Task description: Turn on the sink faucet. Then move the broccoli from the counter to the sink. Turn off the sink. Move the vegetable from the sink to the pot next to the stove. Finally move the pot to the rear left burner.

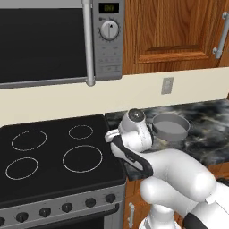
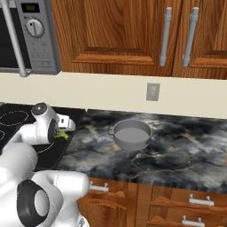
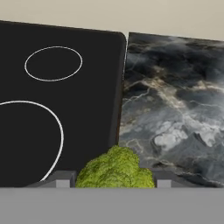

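broccoli (image 3: 115, 169) sits between the two dark fingers (image 3: 61, 179) of the gripper (image 3: 113, 181), which are clamped on it from either side; in the hand view its green crown rises just above the fingertips. from the right base view a bit of the same green shows under the hand, by the seam where the stove (image 1: 53, 152) meets the counter (image 2: 177, 146). the held floret hangs over that seam (black glass on one side, marbled stone on the other). the pot (image 2: 131, 134) stands on the counter, grey and empty as far as can be seen, a little apart from the hand on the side away from the stove. above the stove hangs a microwave (image 1: 53, 40).
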You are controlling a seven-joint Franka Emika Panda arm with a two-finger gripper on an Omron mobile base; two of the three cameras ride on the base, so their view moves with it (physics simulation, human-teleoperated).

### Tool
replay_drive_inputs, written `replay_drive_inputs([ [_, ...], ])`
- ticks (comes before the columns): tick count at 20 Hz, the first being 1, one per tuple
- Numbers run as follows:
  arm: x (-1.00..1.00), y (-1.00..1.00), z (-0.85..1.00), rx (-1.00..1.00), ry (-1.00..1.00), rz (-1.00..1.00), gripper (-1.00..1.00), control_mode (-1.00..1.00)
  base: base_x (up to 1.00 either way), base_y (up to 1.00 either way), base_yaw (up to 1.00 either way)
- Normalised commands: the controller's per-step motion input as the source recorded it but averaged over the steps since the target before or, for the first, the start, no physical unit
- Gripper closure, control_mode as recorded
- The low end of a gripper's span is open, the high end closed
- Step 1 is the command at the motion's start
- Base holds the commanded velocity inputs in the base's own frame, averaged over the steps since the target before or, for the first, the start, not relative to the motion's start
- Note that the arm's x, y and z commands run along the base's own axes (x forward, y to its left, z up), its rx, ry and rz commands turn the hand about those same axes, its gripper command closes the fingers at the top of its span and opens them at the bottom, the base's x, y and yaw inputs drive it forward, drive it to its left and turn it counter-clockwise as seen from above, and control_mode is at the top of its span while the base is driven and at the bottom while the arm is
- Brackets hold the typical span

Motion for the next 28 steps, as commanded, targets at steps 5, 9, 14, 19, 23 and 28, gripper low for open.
replay_drive_inputs([
  [5,0.0,-0.5,0.22,0.01,-0.03,-0.03,1.0,-1.0,0.0,0.0,0.0],
  [9,0.0,-0.49,0.15,0.01,0.0,-0.04,1.0,-1.0,0.0,0.0,0.0],
  [14,0.0,-0.6,0.11,0.0,0.0,-0.04,1.0,-1.0,0.0,0.0,0.0],
  [19,0.0,-0.69,0.1,0.01,0.0,-0.03,1.0,-1.0,0.0,0.0,0.0],
  [23,0.0,-0.74,0.08,0.01,0.0,-0.02,1.0,-1.0,0.0,0.0,0.0],
  [28,0.0,-0.73,0.07,0.02,0.0,-0.01,1.0,-1.0,0.0,0.0,0.0],
])
